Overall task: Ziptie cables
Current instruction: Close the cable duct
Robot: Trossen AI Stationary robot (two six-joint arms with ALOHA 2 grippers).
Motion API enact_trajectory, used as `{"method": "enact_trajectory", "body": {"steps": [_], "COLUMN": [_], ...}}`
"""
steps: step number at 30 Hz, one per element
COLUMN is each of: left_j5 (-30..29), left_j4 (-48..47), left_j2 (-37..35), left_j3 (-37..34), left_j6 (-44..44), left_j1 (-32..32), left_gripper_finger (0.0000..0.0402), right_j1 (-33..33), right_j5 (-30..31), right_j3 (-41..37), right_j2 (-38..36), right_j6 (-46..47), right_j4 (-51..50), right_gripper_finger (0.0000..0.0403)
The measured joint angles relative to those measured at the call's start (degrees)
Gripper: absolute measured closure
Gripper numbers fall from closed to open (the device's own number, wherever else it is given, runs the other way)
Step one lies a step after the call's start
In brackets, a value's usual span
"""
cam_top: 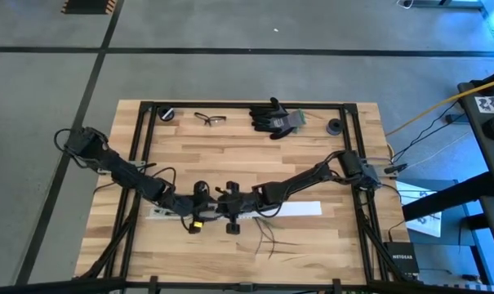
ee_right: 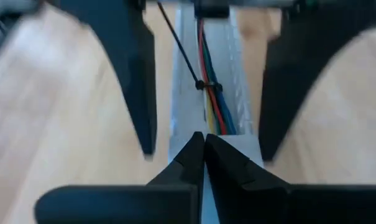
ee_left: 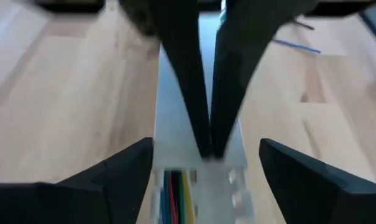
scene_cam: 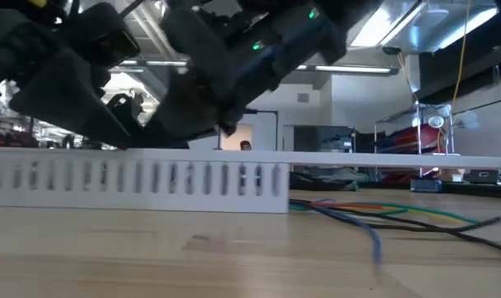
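the wood table (cam_top: 312, 155) has a long white slotted tray (scene_cam: 134, 178) across the middle, both arms meeting over it. the left gripper (ee_left: 200, 180) hangs spread wide, grasping nothing, while the right gripper (ee_right: 204, 146) faces it, pinched closed and empty. the cables (ee_right: 214, 106) lie in the tray, cinched by a black ziptie (ee_right: 200, 84), loose ends splaying onto the table.

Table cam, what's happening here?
Both arms meet over the white slotted duct at mid-table. The cables lie along the duct, already cinched by a black ziptie. The left claw is open, straddling the duct. The right claw is shut, its tips just above the duct facing the left one. Neither holds anything. Loose cable ends trail onto the wood toward the front edge.
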Motion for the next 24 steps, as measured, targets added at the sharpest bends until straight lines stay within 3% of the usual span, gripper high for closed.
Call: {"method": "enact_trajectory", "body": {"steps": [6,13,24], "left_j5": [0.66,0.05,-7.17], "left_j4": [-12.08,-19.59,-17.84], "left_j2": [-6.07,-13.54,-5.42], "left_j3": [3.07,3.21,2.99], "left_j6": [-2.25,-6.60,-7.40], "left_j1": [-1.21,-3.70,-6.81], "left_gripper_finger": [0.0122,0.0121,0.0121], "right_j1": [1.83,3.32,3.64], "right_j5": [7.26,7.42,7.13], "right_j3": [-0.24,-1.87,-8.70], "right_j2": [-7.17,-9.51,-9.44], "right_j6": [-2.55,-0.14,3.71], "right_j4": [-13.10,-16.80,-5.93], "right_gripper_finger": [0.0398,0.0398,0.0398]}}
